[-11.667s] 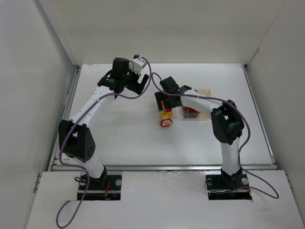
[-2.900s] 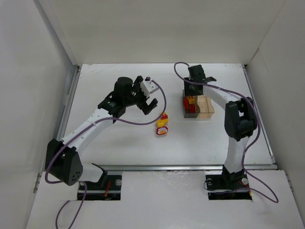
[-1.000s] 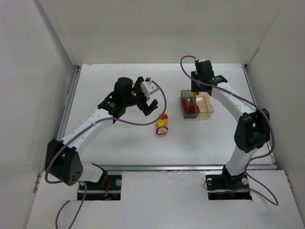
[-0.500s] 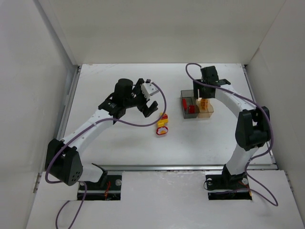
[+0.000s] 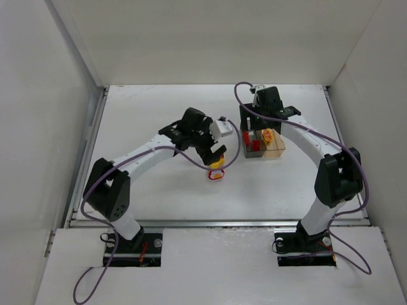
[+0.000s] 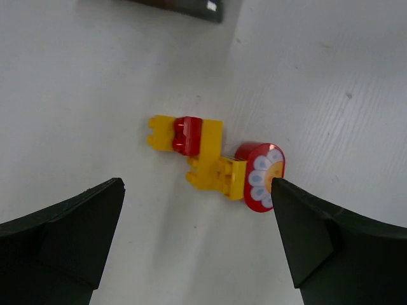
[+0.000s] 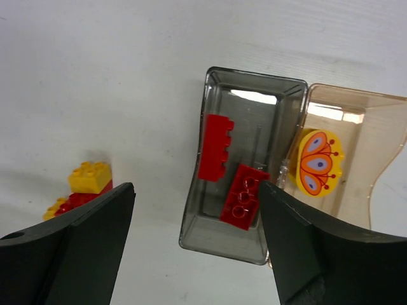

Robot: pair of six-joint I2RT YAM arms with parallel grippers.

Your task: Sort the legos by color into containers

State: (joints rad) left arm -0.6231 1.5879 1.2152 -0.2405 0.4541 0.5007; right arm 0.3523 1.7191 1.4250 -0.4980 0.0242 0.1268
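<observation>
A loose clump of legos (image 6: 210,159) lies on the white table: yellow bricks, a small red brick (image 6: 187,135) and a round red piece with white petals (image 6: 264,178). My left gripper (image 6: 196,190) hangs open just above it, one finger on each side. In the top view the left gripper (image 5: 218,154) covers part of the clump (image 5: 217,171). The containers stand joined. The smoky grey one (image 7: 222,244) holds two red bricks (image 7: 245,196); the amber one (image 7: 375,127) holds a yellow oval piece (image 7: 319,162). My right gripper (image 7: 196,190) is open and empty above the grey box.
White walls enclose the table (image 5: 159,197) on three sides. A metal rail (image 5: 216,222) runs along the near edge. Purple cables loop off both arms. The containers (image 5: 275,151) sit at the back right, a hand's width from the loose clump.
My right gripper opened, left the yellow oval piece in the amber box and drifted left over the grey box. My left arm swung right and down over the loose clump, still open.
</observation>
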